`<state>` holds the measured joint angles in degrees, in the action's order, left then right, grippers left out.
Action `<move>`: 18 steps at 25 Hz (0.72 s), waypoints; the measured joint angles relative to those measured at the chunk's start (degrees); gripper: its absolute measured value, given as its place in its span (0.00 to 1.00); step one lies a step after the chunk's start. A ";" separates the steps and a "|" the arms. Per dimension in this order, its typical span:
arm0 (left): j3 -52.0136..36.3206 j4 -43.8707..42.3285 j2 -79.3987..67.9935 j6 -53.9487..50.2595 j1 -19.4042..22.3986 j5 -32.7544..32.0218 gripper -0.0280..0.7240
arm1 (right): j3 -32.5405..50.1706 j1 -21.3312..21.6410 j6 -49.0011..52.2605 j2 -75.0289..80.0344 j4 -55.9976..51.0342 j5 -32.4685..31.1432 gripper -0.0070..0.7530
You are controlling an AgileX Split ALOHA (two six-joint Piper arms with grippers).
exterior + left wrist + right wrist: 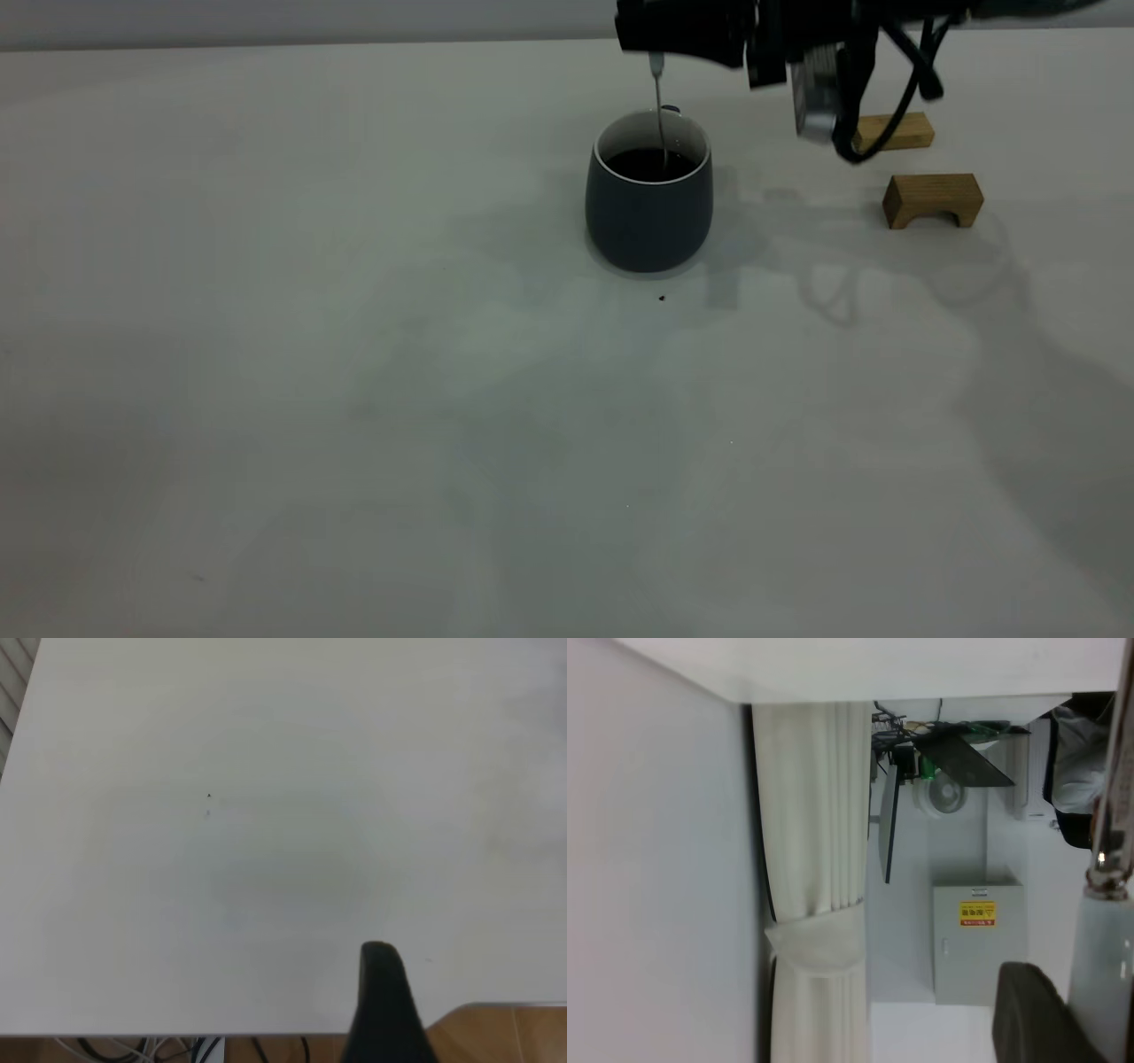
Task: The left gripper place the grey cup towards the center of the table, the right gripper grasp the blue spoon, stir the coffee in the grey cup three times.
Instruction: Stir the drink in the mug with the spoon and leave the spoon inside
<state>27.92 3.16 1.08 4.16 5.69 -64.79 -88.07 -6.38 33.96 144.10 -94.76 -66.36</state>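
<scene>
The grey cup (648, 217) stands upright on the table (354, 372), a little right of centre and toward the far side. The coffee (649, 165) fills it, dark and round. Directly above it, at the top edge of the exterior view, my right gripper (660, 40) is shut on the blue spoon (658, 93). The spoon hangs straight down with its bowl dipped in the coffee. In the right wrist view the pale handle (1099, 974) lies beside one black finger (1032, 1014). My left gripper (381, 1001) hovers over bare table near its edge, away from the cup.
Two tan wooden blocks lie right of the cup: a flat one (895, 131) farther back and an arch-shaped one (933, 200) nearer. A tiny dark speck (662, 298) sits just in front of the cup. The right arm's cables (886, 106) hang over the flat block.
</scene>
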 joint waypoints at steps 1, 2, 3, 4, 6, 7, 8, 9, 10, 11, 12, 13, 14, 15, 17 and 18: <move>0.00 0.00 0.00 0.00 0.00 0.00 0.82 | 0.00 0.05 -0.18 0.77 0.00 0.11 0.18; 0.00 0.00 0.00 0.00 0.00 0.00 0.82 | 0.00 0.05 -0.20 1.47 -0.05 0.17 0.18; 0.00 0.00 0.00 0.00 0.00 0.00 0.82 | 0.00 0.05 -0.20 2.04 -0.05 0.24 0.18; 0.00 0.00 0.00 0.00 0.00 0.00 0.82 | 0.00 0.05 -0.22 2.54 0.01 0.24 0.18; 0.00 0.00 0.00 0.00 0.00 0.00 0.82 | 0.00 0.05 -0.22 3.11 0.01 0.24 0.18; 0.00 0.00 0.00 0.00 0.00 0.00 0.82 | 0.00 0.05 -0.22 3.10 -0.16 0.30 0.18; 0.00 0.00 0.00 0.00 0.00 0.00 0.82 | 0.00 0.05 -0.22 3.10 -0.64 0.34 0.18; 0.00 0.00 0.00 0.00 0.00 0.00 0.82 | 0.00 0.05 -0.27 3.10 -1.66 0.34 0.18; 0.00 0.00 0.00 0.00 0.00 0.00 0.82 | -0.01 0.05 -0.42 3.10 -2.60 0.34 0.18; 0.00 0.00 0.00 0.00 0.00 0.00 0.82 | -0.01 0.05 -0.81 3.10 -3.33 0.34 0.18; 0.00 0.00 0.00 0.00 0.00 0.00 0.82 | -0.01 0.05 -1.27 3.10 -4.05 0.36 0.18; 0.00 0.00 0.00 0.00 0.00 0.00 0.82 | -0.01 -0.01 -1.48 3.10 -4.60 0.36 0.18; 0.00 0.00 0.00 0.00 0.00 0.00 0.82 | -0.01 -0.07 -1.67 3.10 -4.90 0.36 0.18; 0.00 0.00 0.00 0.00 0.00 0.00 0.82 | -0.01 -0.19 -1.71 3.10 -5.02 0.36 0.18; 0.00 0.00 0.00 0.00 0.00 0.00 0.82 | -0.06 -0.58 -1.74 3.10 -5.28 0.46 0.18; 0.00 0.00 0.00 0.00 0.00 0.00 0.82 | -0.14 -0.83 -1.74 3.10 -5.53 0.46 0.18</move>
<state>27.92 3.16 1.08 4.16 5.69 -64.79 -88.21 -7.21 32.22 147.20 -100.30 -65.90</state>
